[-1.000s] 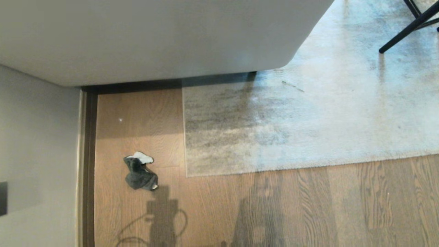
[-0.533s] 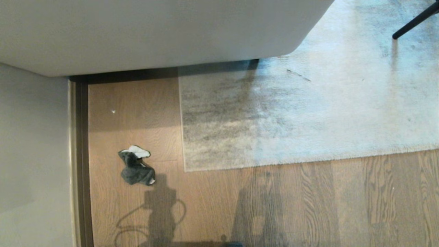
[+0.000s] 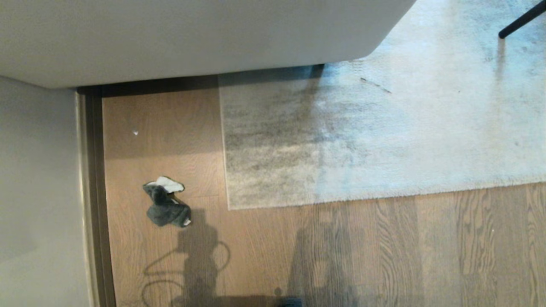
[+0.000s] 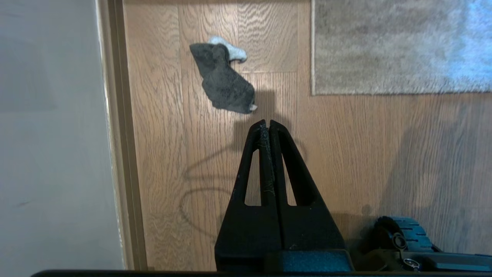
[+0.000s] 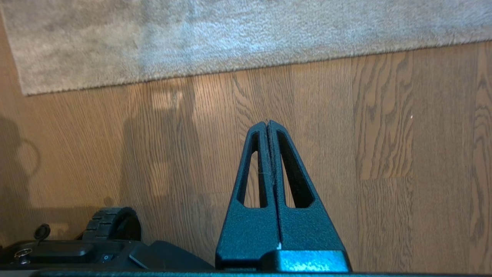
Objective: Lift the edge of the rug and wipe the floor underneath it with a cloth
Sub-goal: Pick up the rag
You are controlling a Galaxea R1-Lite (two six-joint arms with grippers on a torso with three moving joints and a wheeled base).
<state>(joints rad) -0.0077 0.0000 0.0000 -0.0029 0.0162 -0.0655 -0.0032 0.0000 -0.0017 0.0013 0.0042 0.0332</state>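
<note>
Trouble could come if the left gripper (image 4: pixel 266 122), jaws pressed together and empty, drops onto the cloth (image 4: pixel 223 82) lying just ahead on the floor (image 4: pixel 346 154) beside the rug edge (image 4: pixel 312 50) without opening, pushing it away.

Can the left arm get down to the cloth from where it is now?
Probably yes. The cloth lies loose on bare floor, just ahead of the shut left end effector, with nothing between them. The rug is off to one side.
</note>
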